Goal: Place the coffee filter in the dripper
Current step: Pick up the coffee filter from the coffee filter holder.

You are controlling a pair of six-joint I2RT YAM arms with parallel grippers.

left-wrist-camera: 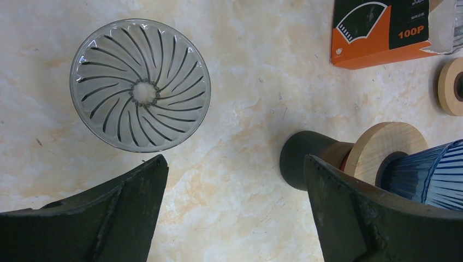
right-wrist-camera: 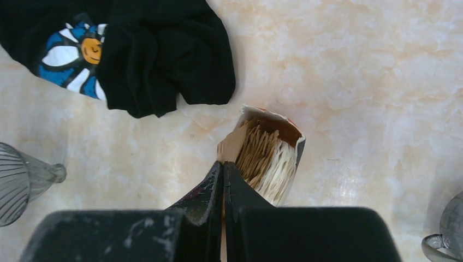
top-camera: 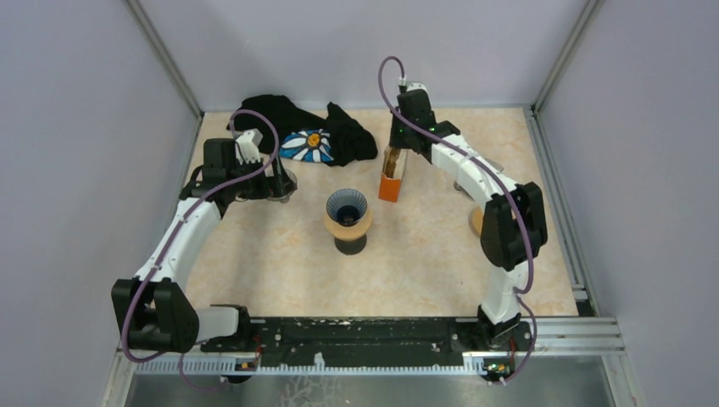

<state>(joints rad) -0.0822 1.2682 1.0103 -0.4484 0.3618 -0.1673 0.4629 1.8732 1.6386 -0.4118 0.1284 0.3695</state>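
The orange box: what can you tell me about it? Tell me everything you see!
The orange box is cardboard, orange with a black panel showing a filter picture and "100P". It stands upright on the pale table, its top torn open. Inside, tan paper filters are packed on edge. The right pincer is shut at its open top, maybe pinching a flap or filter edge.

The only print I can read is "100P", in orange on the black panel of the filter box, which lies well ahead of the left pincer and off to its right. The small lettering higher up on the box's dark panel is too fine to make out. The black cloth, ahead and to the left of the right pincer, carries a picture only: a white daisy on blue with an orange smiling face.
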